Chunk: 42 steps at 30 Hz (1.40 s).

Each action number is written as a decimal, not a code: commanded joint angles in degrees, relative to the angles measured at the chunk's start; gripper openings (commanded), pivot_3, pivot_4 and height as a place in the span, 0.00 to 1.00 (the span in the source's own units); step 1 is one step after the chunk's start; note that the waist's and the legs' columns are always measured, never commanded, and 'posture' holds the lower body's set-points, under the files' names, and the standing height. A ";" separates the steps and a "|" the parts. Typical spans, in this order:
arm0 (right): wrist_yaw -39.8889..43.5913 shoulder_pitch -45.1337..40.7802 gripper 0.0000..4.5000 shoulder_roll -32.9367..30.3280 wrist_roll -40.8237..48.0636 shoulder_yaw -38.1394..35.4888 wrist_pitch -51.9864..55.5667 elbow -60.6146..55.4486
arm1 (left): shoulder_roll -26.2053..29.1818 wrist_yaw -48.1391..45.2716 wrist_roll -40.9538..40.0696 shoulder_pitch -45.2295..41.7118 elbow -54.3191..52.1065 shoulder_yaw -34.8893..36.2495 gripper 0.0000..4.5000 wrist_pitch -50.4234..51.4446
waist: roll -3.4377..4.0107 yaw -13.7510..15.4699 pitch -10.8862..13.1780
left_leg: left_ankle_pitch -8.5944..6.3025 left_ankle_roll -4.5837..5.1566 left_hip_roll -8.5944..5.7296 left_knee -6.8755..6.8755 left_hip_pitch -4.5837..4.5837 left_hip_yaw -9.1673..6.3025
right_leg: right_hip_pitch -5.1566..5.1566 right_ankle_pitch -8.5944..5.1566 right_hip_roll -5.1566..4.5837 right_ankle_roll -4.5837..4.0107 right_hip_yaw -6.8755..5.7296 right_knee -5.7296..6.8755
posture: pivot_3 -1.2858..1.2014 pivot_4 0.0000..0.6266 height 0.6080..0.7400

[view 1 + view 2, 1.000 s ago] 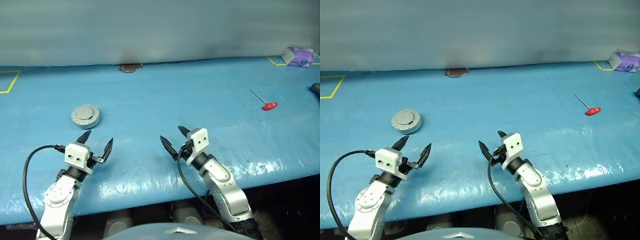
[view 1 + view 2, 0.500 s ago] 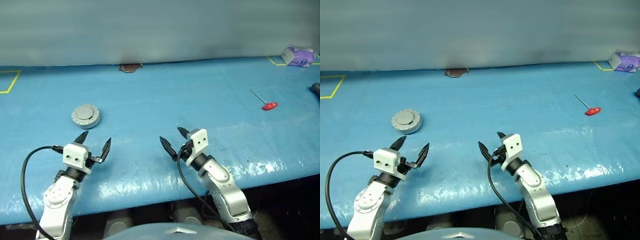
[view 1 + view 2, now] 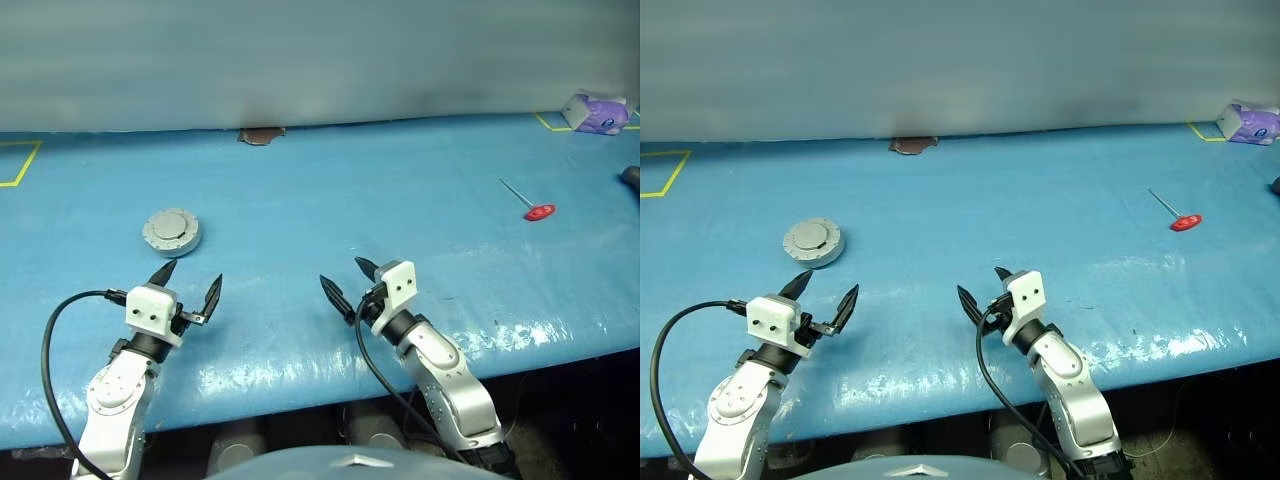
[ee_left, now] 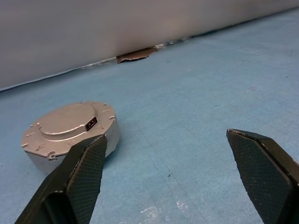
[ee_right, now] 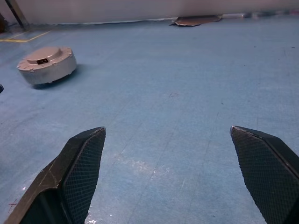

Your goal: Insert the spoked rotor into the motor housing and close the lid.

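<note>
Hovering low over the blue desk (image 3: 330,190), both hands sit apart from everything, fingers spread wide and empty. Left hand (image 3: 187,285) is near the front edge on the left side, its two black fingertips splayed and pointing toward the far wall. Right hand (image 3: 347,280) is beside it toward the middle, also splayed, angled a little to the left.

Just beyond the left hand sits the lid (image 3: 172,228), a round grey disc with a notched rim and a raised centre, lying flat on top of the motor housing (image 4: 110,137), whose pale metal side wall shows under it in the left wrist view. A small dark rectangular mark sits on the lid's top. Nothing touches it.

Far off on the right side lies a tool with a red handle (image 3: 539,212) and a thin metal shaft. At the far right corner, a purple and white packet (image 3: 596,112) rests by yellow tape.
</note>
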 commanded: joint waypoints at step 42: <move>1.11 -0.92 1.00 0.50 0.02 1.66 -1.01 -1.78 | -0.20 0.47 1.68 -3.56 0.02 -0.03 0.99 -0.92 | 0.00 0.01 -0.01 | 0.00 0.00 0.00 0.04 0.03 0.00 | 0.05 0.03 0.01 0.04 0.00 0.03 | 0.52 0.24 1.00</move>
